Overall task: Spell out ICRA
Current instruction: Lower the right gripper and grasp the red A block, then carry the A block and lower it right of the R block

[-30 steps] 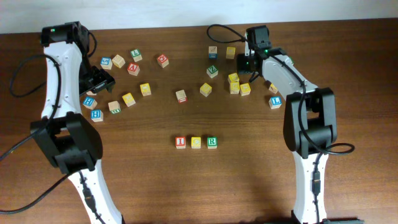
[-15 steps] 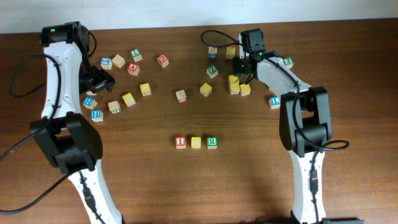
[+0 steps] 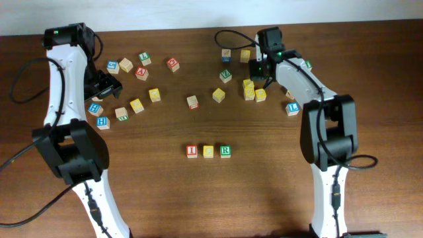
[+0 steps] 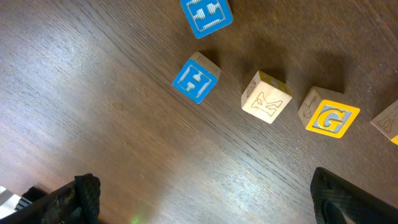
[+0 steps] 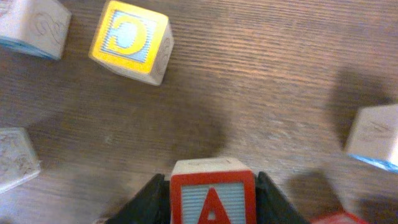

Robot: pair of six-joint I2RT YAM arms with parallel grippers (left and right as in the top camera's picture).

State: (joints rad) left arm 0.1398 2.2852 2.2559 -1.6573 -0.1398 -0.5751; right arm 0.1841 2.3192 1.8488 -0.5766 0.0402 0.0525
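Note:
Three blocks stand in a row at the table's front middle: a red I (image 3: pixel 192 151), a yellow C (image 3: pixel 208 151) and a green R (image 3: pixel 225 151). My right gripper (image 3: pixel 259 69) is at the back right among loose blocks. In the right wrist view it (image 5: pixel 211 182) is shut on a red-framed A block (image 5: pixel 213 200), with the tabletop close below. My left gripper (image 3: pixel 106 83) is over the back left cluster. In the left wrist view it (image 4: pixel 205 208) is open and empty above bare wood.
Loose letter blocks lie across the back of the table. A yellow C block (image 5: pixel 129 42) and pale blocks lie near the right gripper. A blue H (image 4: pixel 196 79), a plain K (image 4: pixel 266 98) and a yellow G (image 4: pixel 329 117) lie ahead of the left gripper.
My right gripper shifted slightly left, then back to the right, staying among the back right blocks. The left arm has not moved.

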